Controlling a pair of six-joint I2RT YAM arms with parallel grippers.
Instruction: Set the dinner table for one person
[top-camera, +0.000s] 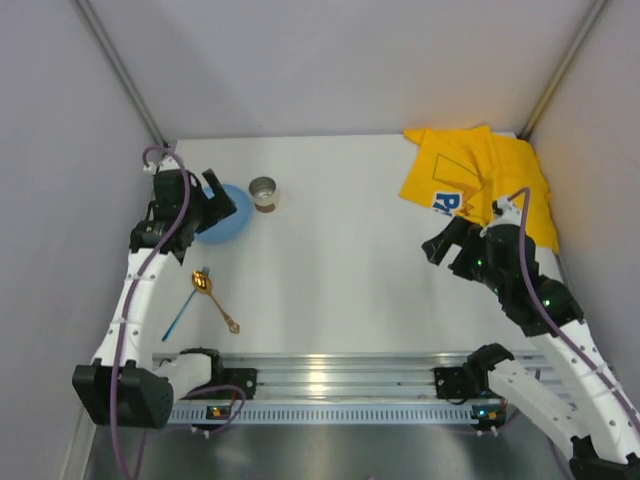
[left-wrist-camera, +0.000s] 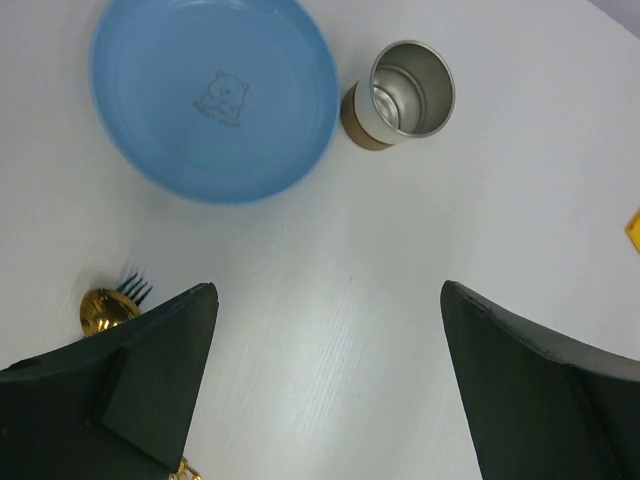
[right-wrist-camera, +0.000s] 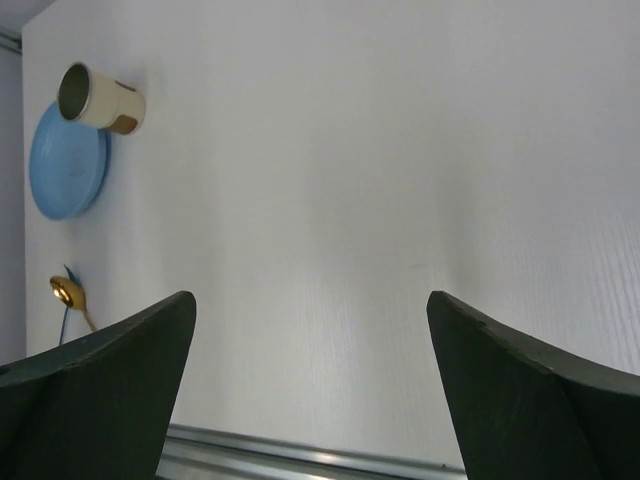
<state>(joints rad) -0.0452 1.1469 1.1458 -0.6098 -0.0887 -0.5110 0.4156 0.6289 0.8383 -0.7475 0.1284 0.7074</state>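
White dinner table (top-camera: 340, 260) lies below left gripper (left-wrist-camera: 328, 292) and right gripper (right-wrist-camera: 310, 298).

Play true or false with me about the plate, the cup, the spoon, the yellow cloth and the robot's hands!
1. The blue plate has a little bear printed on it. True.
2. The cup stands on top of the plate. False: it stands upright beside the plate, on the table.
3. The left gripper is holding the gold spoon. False: the gripper is open and empty, and the spoon lies on the table.
4. The yellow cloth lies crumpled in the far right corner. True.
5. The right gripper is shut tight. False: its jaws stand wide open with nothing between them.
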